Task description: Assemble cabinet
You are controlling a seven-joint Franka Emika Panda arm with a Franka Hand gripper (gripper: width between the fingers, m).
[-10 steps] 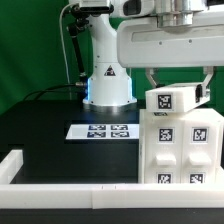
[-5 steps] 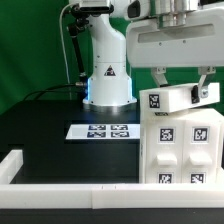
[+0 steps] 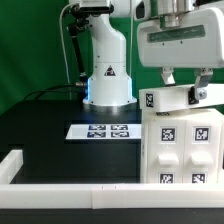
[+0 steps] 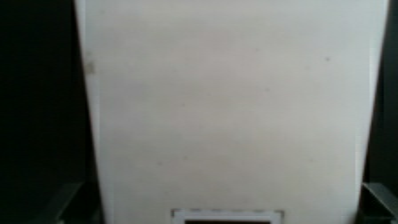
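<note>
The white cabinet body (image 3: 185, 150) stands at the exterior view's right, with several tags on its front. A smaller white block (image 3: 185, 98) with a tag lies across its top, slightly tilted. My gripper (image 3: 192, 78) hangs just above that block, jaws closed on it, one finger against each side of the block. In the wrist view the block's white face (image 4: 222, 100) fills the picture. The dark fingertips (image 4: 64, 203) show only at its two sides, and the gripper (image 4: 219, 205) holds the block.
The marker board (image 3: 103, 131) lies on the black table to the left of the cabinet in the exterior view. A low white border rail (image 3: 60, 188) runs along the front and left. The robot's base (image 3: 108, 80) stands behind.
My gripper has moved slightly sideways, still holding the top block. The block stayed on the cabinet and turned clearly with the gripper.
</note>
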